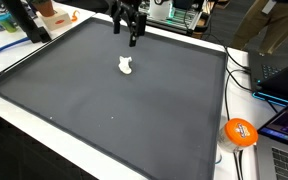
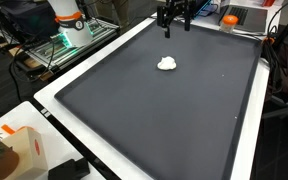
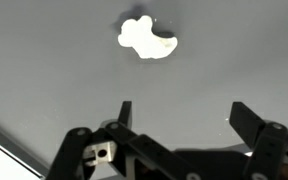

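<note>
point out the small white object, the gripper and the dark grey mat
small white object [image 3: 147, 38], wrist view, on its middle
gripper [image 3: 182, 112], wrist view, midway between its open fingertips
dark grey mat [image 1: 104, 115], in an exterior view, on a bare part

A dark grey mat [image 1: 134, 120] covers most of a white desk [image 2: 52, 112] under even indoor light. At one edge lie a jar with an orange lid [image 1: 239, 132], cables [image 1: 246, 75] and a laptop [image 1: 282, 78] — elsewhere, a cardboard box [image 2: 24, 150].
</note>
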